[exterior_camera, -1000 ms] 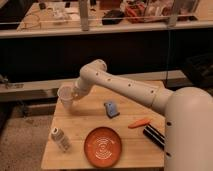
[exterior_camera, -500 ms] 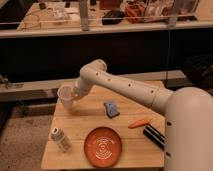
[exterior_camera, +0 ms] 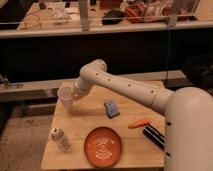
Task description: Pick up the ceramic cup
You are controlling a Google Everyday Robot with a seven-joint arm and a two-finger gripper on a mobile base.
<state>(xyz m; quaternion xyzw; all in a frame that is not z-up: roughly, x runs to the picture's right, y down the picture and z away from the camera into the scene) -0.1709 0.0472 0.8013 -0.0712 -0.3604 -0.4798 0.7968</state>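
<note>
The ceramic cup (exterior_camera: 64,95) is small, plain white and handleless. It sits at the end of my arm, at the far left corner of the wooden table (exterior_camera: 82,124), and seems to be held slightly above the table edge. My gripper (exterior_camera: 72,98) is shut on the cup from its right side, and the cup and the wrist mostly hide the fingers. The white arm reaches in from the lower right across the table.
On the table are an orange plate (exterior_camera: 103,146) at the front middle, a small whitish capped bottle (exterior_camera: 59,138) at the front left, a blue object (exterior_camera: 111,108) in the middle, an orange carrot-like piece (exterior_camera: 139,122) and a black object (exterior_camera: 153,135) at the right. A light wooden table with clutter stands behind.
</note>
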